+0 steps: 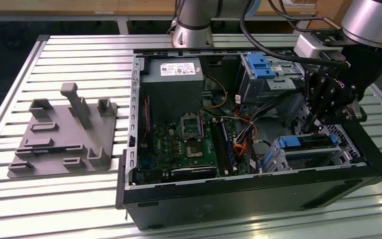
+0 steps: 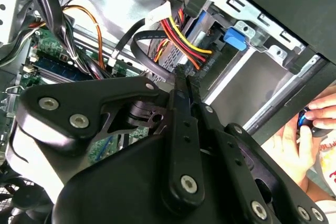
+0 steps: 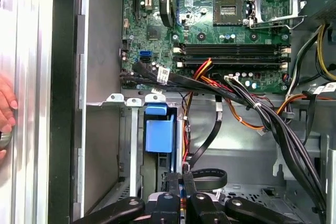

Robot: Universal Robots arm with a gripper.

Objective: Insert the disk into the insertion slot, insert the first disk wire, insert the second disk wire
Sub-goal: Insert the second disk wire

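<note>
Exterior view puts my gripper (image 1: 322,124) inside the case (image 1: 244,199) at about four o'clock, just above the disk (image 1: 308,143), which already sits in the slot (image 1: 310,158) with its blue frame up. My fingers (image 3: 176,184) are pressed together, seemingly on a black wire (image 3: 207,178) beside the disk, held low to reach its connector.

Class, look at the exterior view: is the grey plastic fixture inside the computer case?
No. The fixture sits on the slatted table, outside the case.
</note>
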